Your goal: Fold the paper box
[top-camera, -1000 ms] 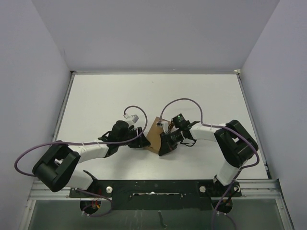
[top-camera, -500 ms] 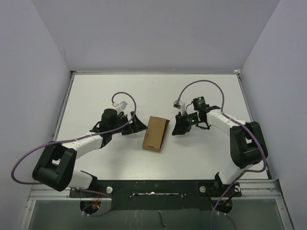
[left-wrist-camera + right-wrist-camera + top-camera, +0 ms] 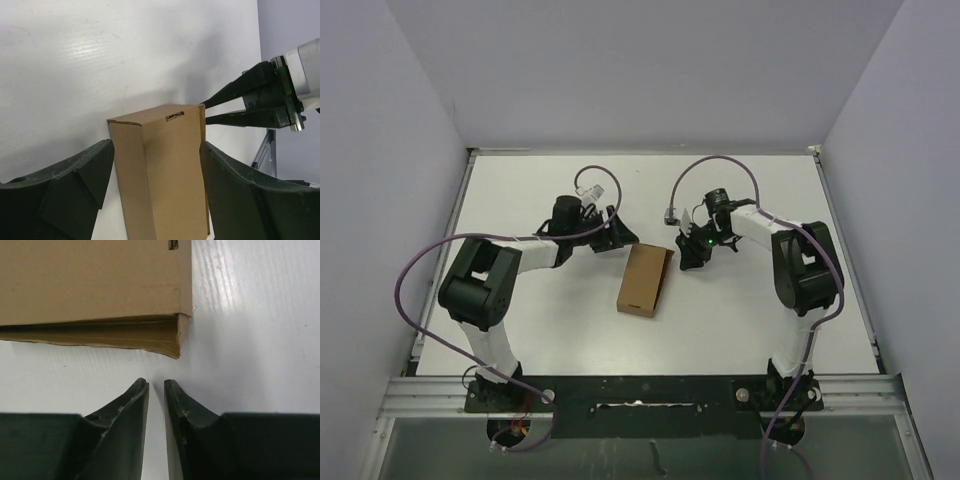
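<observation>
From above, the box [image 3: 645, 280] lies partly folded mid-table [image 3: 520, 200], between the left gripper [image 3: 620, 240] and the right gripper [image 3: 685, 260]. Left wrist: fingers [image 3: 65, 195] spread wide, flanking the box's end, gripping nothing. Right wrist: fingers [image 3: 125, 410] narrowly parted, empty, tips just short of the box.

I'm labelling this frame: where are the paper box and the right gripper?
paper box [image 3: 645, 280], top view, middle of its upper face.
right gripper [image 3: 155, 385], right wrist view, gap between its fingertips.
</observation>
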Robot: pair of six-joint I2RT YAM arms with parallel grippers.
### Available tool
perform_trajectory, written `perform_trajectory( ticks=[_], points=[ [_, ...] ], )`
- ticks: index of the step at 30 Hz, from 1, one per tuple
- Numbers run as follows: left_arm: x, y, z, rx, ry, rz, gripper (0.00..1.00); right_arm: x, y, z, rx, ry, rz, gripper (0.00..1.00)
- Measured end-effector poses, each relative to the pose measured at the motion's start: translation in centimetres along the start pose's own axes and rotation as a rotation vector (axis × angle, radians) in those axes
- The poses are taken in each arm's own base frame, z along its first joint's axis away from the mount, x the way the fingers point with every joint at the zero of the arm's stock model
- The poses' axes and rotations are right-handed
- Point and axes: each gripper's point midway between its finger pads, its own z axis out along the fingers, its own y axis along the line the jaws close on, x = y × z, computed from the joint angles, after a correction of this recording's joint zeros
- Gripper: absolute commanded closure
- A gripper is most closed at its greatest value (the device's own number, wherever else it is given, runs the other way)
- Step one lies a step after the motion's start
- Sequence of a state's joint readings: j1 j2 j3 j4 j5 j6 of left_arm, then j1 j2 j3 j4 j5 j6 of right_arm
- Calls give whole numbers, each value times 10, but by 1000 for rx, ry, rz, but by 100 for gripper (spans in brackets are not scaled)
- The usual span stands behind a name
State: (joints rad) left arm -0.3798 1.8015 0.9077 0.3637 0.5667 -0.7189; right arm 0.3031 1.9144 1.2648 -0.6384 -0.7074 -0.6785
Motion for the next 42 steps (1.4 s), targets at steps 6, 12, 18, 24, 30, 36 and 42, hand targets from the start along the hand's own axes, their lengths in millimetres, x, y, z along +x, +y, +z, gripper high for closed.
perform_trajectory(
  ticks=[6,12,18,24,30,36,42],
  points=[
    [11,9,17,4,64,-11,41,2,5,12,-24,45,-103,86],
    [17,12,26,3,96,-7,46,-12,1,17,-8,44,-198,91],
    [22,14,31,-3,116,-9,55,-15,-5,18,7,44,-253,94],
    [25,9,38,9,129,5,57,-26,-4,20,16,51,-307,99],
    [26,5,44,7,132,23,54,-24,-5,20,35,87,-301,95],
    [24,3,47,7,131,15,38,-22,-10,13,47,85,-281,81],
    [23,10,35,-11,119,-32,22,-23,-2,-18,44,-27,-267,80]
  ],
)
